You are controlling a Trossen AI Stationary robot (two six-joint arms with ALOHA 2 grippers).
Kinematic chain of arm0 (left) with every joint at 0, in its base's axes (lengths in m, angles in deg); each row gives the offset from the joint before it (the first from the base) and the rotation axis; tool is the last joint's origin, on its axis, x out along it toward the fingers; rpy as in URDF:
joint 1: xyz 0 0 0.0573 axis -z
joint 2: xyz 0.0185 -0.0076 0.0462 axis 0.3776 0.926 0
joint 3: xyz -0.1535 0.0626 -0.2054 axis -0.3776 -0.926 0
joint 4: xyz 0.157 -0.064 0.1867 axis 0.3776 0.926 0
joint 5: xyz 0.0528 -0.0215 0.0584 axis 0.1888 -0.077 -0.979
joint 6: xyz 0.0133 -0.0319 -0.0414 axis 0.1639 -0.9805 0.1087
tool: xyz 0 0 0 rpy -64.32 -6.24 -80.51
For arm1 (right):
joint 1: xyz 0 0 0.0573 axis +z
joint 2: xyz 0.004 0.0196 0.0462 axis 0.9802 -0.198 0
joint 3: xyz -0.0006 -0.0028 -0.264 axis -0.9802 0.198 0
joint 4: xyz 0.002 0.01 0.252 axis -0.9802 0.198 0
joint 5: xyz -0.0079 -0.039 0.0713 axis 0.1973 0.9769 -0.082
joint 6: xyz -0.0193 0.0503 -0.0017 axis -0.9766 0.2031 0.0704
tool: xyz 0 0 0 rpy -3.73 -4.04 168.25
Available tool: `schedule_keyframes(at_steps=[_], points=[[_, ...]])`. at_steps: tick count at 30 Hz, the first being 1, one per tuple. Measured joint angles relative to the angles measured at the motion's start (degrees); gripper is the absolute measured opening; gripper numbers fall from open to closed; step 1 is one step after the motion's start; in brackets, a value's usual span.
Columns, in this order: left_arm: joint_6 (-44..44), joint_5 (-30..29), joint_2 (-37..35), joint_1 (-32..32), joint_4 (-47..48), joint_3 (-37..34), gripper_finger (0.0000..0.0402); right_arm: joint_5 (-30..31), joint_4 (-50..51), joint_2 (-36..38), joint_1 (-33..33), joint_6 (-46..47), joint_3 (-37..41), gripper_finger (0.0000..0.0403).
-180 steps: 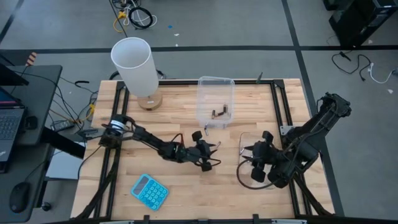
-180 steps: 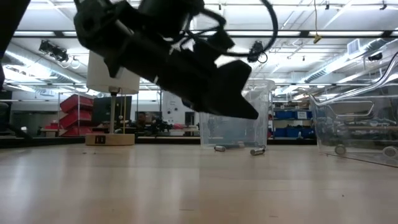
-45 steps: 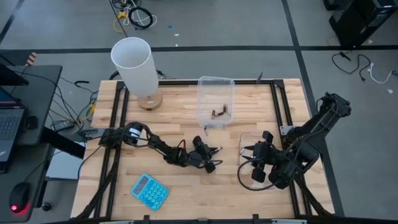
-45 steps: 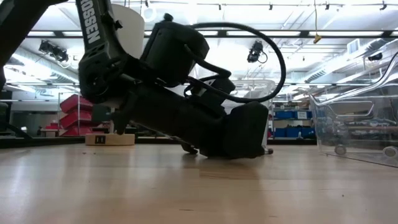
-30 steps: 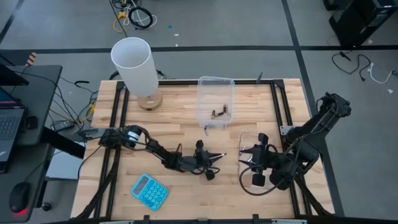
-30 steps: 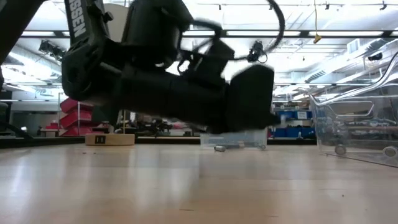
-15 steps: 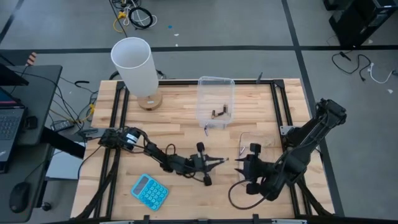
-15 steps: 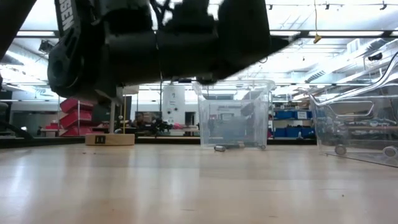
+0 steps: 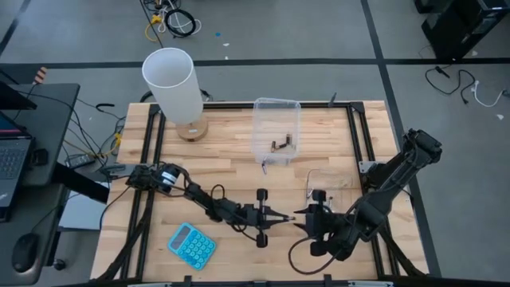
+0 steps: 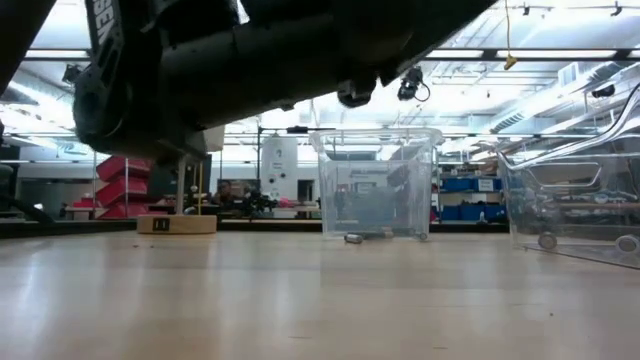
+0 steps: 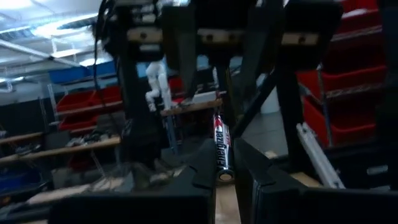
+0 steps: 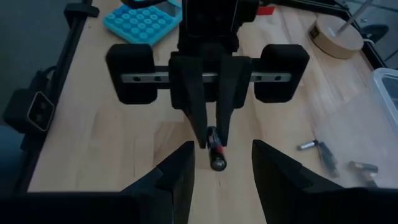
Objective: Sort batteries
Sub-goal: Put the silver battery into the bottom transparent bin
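My left gripper [image 9: 279,217] reaches toward the table's right near the front middle and is shut on a dark battery [image 12: 215,152] with a red band. My right gripper [image 12: 222,149] faces it from the right. It is open, with a finger on either side of the battery's free end and apart from it. A clear tub [image 9: 276,127] at the back middle holds a few batteries [image 9: 281,144]. One more cell [image 10: 352,238] lies on the table before that tub. Further cells [image 12: 328,158] lie by a second clear tub [image 9: 328,179]. My left gripper pinches the battery's one end [image 11: 223,169] between its two fingertips [image 12: 204,134]. The fingers run nearly level toward the table's right, along the battery. The other end [image 12: 217,163] sticks out past the tips toward my right gripper. The battery is lifted clear of the table.
A white lamp [image 9: 171,84] on a round wooden base stands at the back left. A blue calculator [image 9: 191,245] lies near the front left. Black frame rails [image 9: 151,143] run along the table's edges. Bare wood lies between the calculator and the far tub.
My left gripper has risen off the table with the battery and tipped from pointing down to nearly level, shifting a little toward the right. My right gripper, still open, has come down and toward the table's left until its fingers flank the battery's free end.
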Motion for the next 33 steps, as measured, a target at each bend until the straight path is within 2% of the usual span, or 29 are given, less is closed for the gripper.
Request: schedule_keyframes(at_steps=[8, 24, 28, 33], points=[[2.6, 2.4, -0.1, 0.0, 0.4, 4.2, 0.0025, -0.1, 0.0, 0.0, -0.6, -0.5, 0.0, 0.0146], [4.3, 1.5, -0.1, 0.0, 1.4, 4.3, 0.0025, -1.0, 0.0, 0.1, -0.5, -0.4, 0.0, 0.0144], [4.3, 1.5, -0.1, 0.0, 1.4, 4.3, 0.0026, -1.0, 0.0, 0.1, -0.5, -0.4, 0.0, 0.0124], [4.3, 1.3, -0.1, 0.0, 1.4, 4.3, 0.0026, -1.1, 0.0, 0.1, -0.5, -1.0, 0.0, 0.0078]])
